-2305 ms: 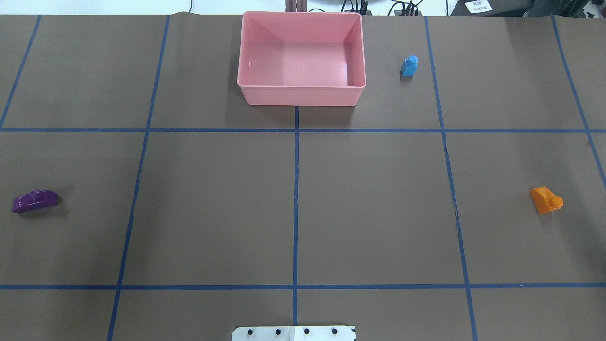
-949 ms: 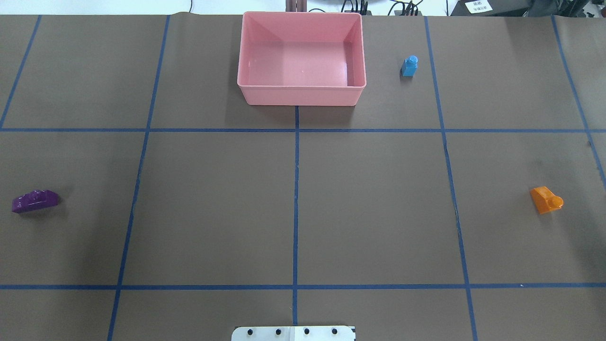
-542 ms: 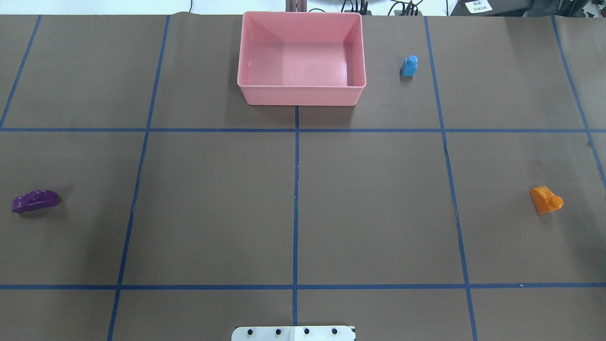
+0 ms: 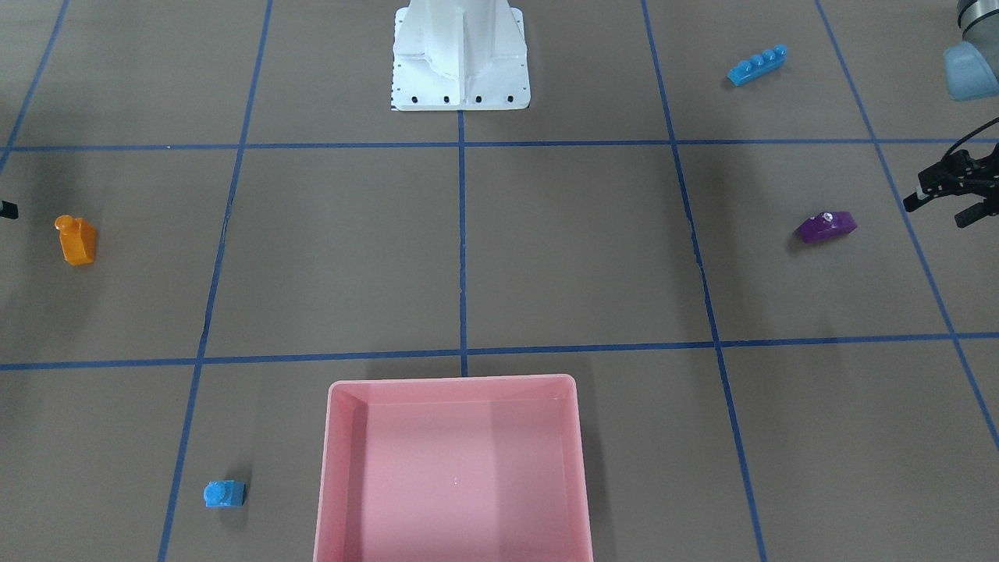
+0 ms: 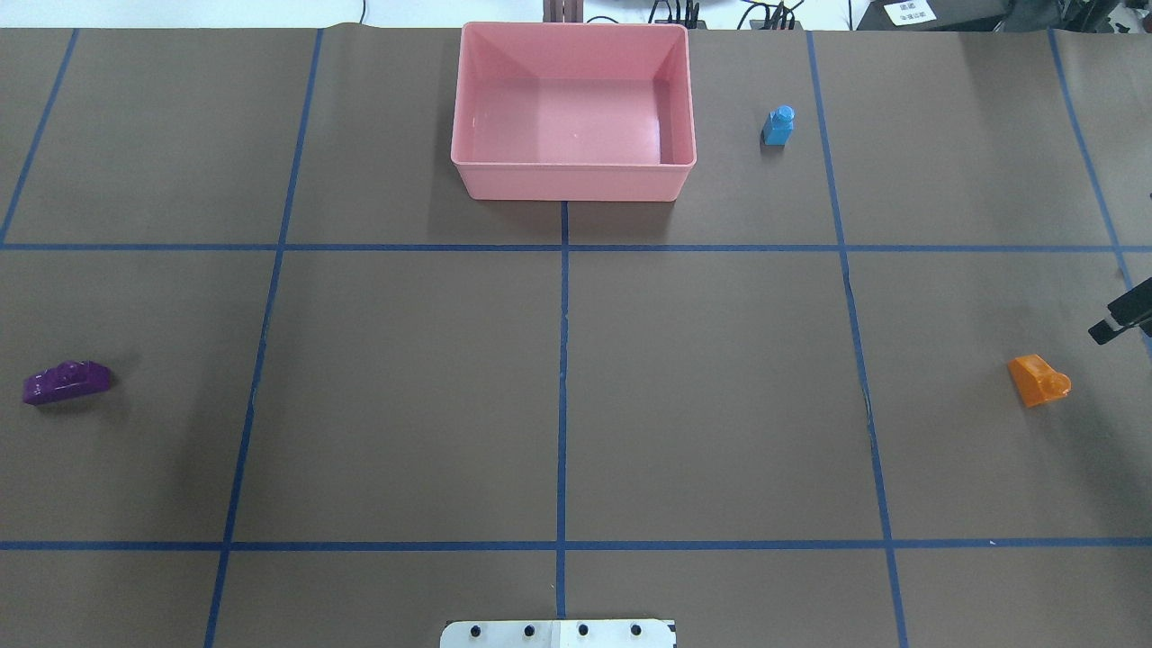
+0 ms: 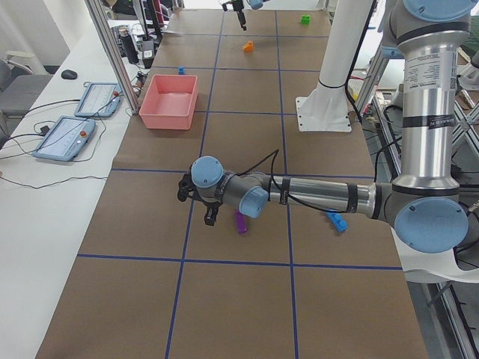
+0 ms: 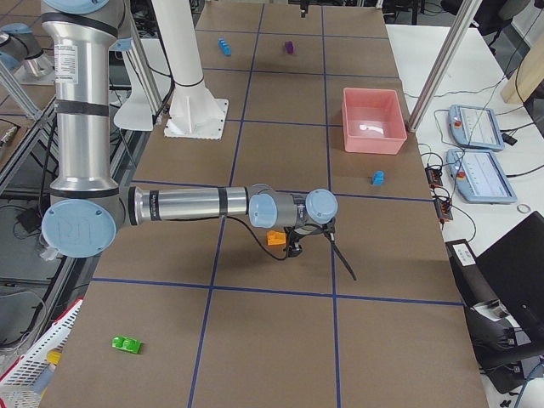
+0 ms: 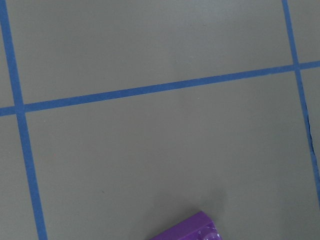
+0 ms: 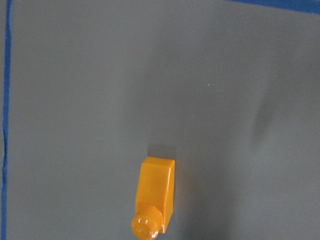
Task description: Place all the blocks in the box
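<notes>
1. The pink box [image 5: 573, 184] sits empty.
2. Your right fingers [image 5: 1119, 321] just came near the orange block [image 5: 1038, 381], maybe to grab; I cannot tell how open.
3. Left fingers [image 4: 936, 204], apart and empty, hang near the purple block [image 4: 826, 227].

Clearance about my two grippers. My left gripper [image 4: 948, 191], fingers apart, hangs near the purple brick [image 4: 826, 227]. Bare table [image 5: 405, 387] surrounds that brick on every side, and open table runs from it to the pink box [image 5: 572, 165]. The long blue brick [image 4: 756, 65] lies well apart, toward the white base [image 4: 460, 55], the one tall obstacle, standing mid-table on my side. My right gripper [image 5: 1120, 319] hangs near the orange brick [image 5: 1038, 381], likewise ringed by bare table. The box's walls bar entry from the side; its top is open. The small blue brick [image 5: 778, 125] stands near the wall on my right.
</notes>
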`<action>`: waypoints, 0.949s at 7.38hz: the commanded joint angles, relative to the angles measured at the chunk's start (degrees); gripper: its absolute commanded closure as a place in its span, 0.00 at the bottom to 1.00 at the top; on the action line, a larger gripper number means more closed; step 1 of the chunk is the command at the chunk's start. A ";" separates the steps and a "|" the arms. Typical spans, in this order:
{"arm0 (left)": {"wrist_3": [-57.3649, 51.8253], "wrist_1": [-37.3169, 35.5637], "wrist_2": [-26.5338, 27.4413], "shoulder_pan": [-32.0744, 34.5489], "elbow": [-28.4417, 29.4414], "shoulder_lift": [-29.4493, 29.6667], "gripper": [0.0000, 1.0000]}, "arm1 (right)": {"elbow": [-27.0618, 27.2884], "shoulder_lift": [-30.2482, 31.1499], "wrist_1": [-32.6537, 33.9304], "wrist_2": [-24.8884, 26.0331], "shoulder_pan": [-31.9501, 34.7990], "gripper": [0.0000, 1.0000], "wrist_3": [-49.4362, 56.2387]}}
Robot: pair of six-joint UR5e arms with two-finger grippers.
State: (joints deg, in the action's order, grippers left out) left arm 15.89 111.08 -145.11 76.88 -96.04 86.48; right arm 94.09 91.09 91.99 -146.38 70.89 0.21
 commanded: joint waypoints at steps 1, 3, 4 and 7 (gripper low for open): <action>0.02 0.02 0.00 0.02 -0.02 0.00 0.00 | -1.19 -3.36 -2.33 6.00 -7.75 0.00 -11.47; -0.06 0.02 0.09 0.02 0.07 0.00 0.00 | -3.29 -4.25 -2.34 8.73 -12.25 0.00 -14.09; 0.02 0.02 0.09 0.02 0.07 0.00 0.00 | -4.00 -4.25 -2.34 10.13 -13.40 0.01 -14.09; 0.29 0.02 0.00 0.02 -0.02 0.00 0.00 | -3.48 -4.25 -1.90 11.03 -14.03 1.00 -14.27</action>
State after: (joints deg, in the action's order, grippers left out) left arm 16.12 111.09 -145.10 76.90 -96.05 86.48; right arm 90.41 86.85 89.82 -135.41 57.02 -14.00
